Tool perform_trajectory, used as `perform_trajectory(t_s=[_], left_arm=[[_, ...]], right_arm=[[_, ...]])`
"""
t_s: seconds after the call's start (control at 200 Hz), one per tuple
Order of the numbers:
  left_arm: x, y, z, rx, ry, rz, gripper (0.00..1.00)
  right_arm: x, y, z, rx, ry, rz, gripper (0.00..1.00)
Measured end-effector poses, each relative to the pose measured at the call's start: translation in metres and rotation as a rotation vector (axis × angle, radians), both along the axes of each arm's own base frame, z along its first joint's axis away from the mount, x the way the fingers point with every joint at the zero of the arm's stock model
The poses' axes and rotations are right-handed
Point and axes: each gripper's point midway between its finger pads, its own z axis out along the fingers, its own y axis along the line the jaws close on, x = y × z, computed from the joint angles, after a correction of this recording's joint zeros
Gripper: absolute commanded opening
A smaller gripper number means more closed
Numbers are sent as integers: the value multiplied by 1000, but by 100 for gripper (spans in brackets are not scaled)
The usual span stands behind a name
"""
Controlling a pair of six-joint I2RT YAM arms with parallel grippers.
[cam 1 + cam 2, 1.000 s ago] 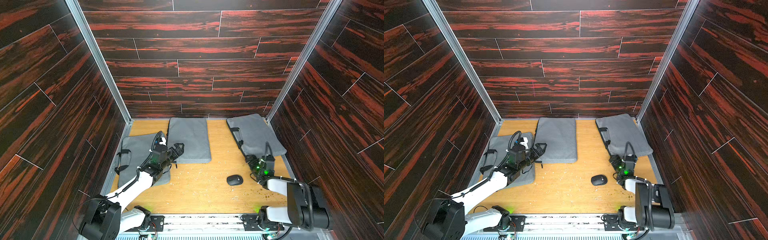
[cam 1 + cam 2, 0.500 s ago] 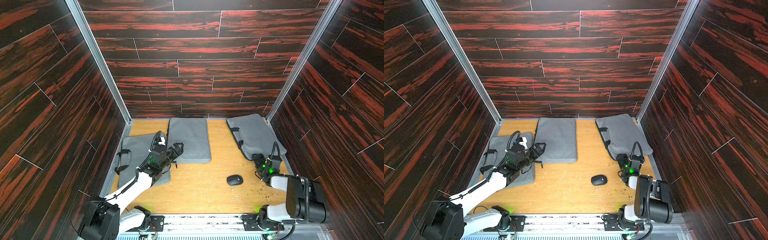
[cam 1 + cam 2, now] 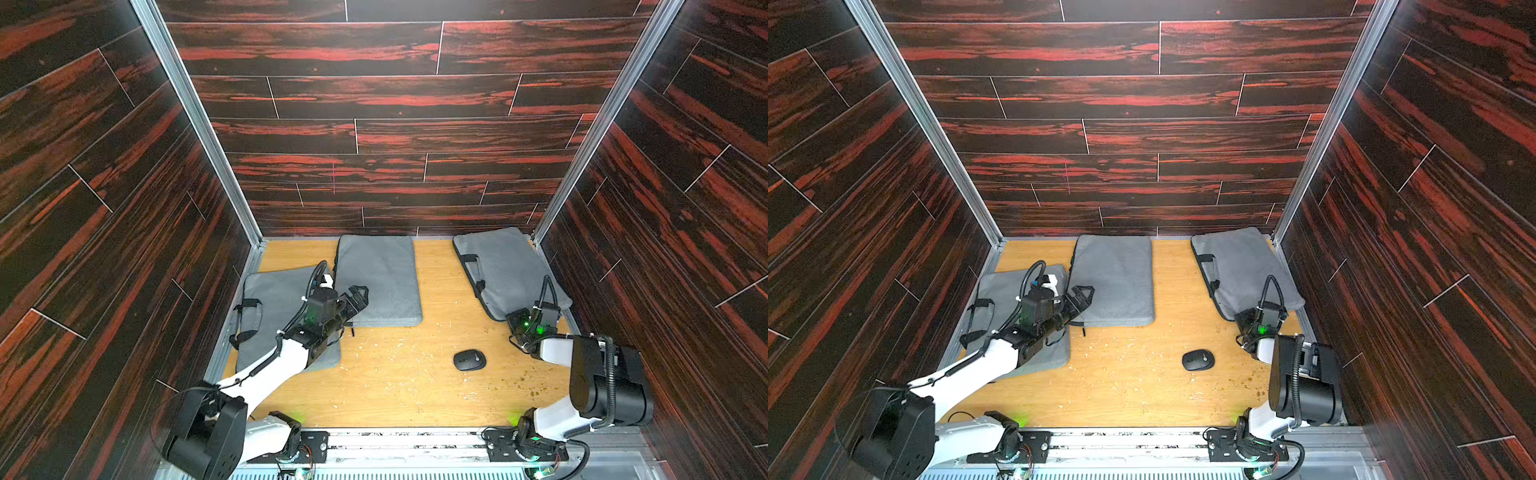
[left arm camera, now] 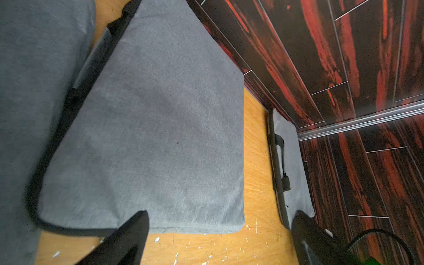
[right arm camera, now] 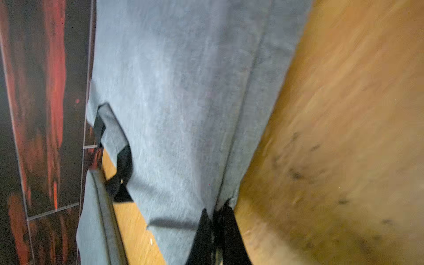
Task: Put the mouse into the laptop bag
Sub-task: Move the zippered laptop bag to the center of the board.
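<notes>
The black mouse [image 3: 469, 360] [image 3: 1198, 359] lies on the wooden table toward the near right, with neither gripper touching it. Beyond it, against the right wall, lies a grey laptop bag [image 3: 503, 262] [image 3: 1241, 257] [image 5: 183, 91]. My right gripper [image 3: 513, 318] [image 3: 1241, 319] [image 5: 218, 220] is at that bag's near corner, shut on the fabric edge by the seam. My left gripper [image 3: 359, 299] [image 3: 1084, 297] [image 4: 218, 231] hangs open and empty over the near left corner of the middle grey bag [image 3: 378, 278] [image 4: 149, 126].
A third grey bag [image 3: 274, 299] [image 3: 1013, 307] with black handles lies under my left arm by the left wall. Dark wood-patterned walls close in the table on three sides. Small crumbs dot the wooden surface [image 3: 395, 382] around the mouse.
My right gripper has moved a little at the right bag's near corner and shut on its edge. The left arm has stayed nearly still.
</notes>
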Motion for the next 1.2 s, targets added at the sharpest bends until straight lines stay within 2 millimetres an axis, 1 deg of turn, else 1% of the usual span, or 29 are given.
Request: perform_trajectory(t_s=[0.085,0.195,0.276,0.331,0.446,0.521,0.571,0.586,0.651,0.696,0.751,0.807,0.847,0.922,1.062,1.202], left_arm=[[6,-7,-2,-13,4,-19,98],[11,-14,-8,-31,19,-43,97],[11,-17,-12,-39,31,-49,97],[11,-17,-12,-43,33,-49,97],[11,-21,-9,-54,24,-55,97],[10,-26,-7,-62,15,-64,96],[8,-34,-5,-69,7,-78,95],[7,-37,-5,-72,7,-85,95],[2,-55,-4,-76,4,-124,95],[0,-67,-5,-78,6,-152,94],[-2,-81,-4,-79,8,-181,94],[-5,-91,-4,-79,8,-204,94],[-5,-93,-2,-79,6,-209,94],[-3,-92,-1,-76,0,-197,94],[0,-87,-1,-63,-4,-171,94],[0,-84,3,-58,-15,-158,94]], right_arm=[[0,27,1,-13,-4,67,0],[-4,75,4,-32,-15,189,0],[-10,104,4,-41,-16,263,0],[-14,121,4,-46,-16,302,0],[-24,145,4,-59,-19,352,0],[-34,162,6,-75,-26,391,0],[-42,175,8,-89,-27,428,0],[-45,180,8,-94,-28,441,3],[-56,195,9,-114,-25,487,22],[-63,203,9,-133,-23,521,30],[-72,210,8,-159,-18,556,37],[-77,211,8,-190,-13,576,42],[-80,209,9,-216,-11,579,45],[-84,204,12,-263,-8,571,51],[-90,201,20,-338,-25,582,51],[-91,203,16,-392,-20,616,52]])
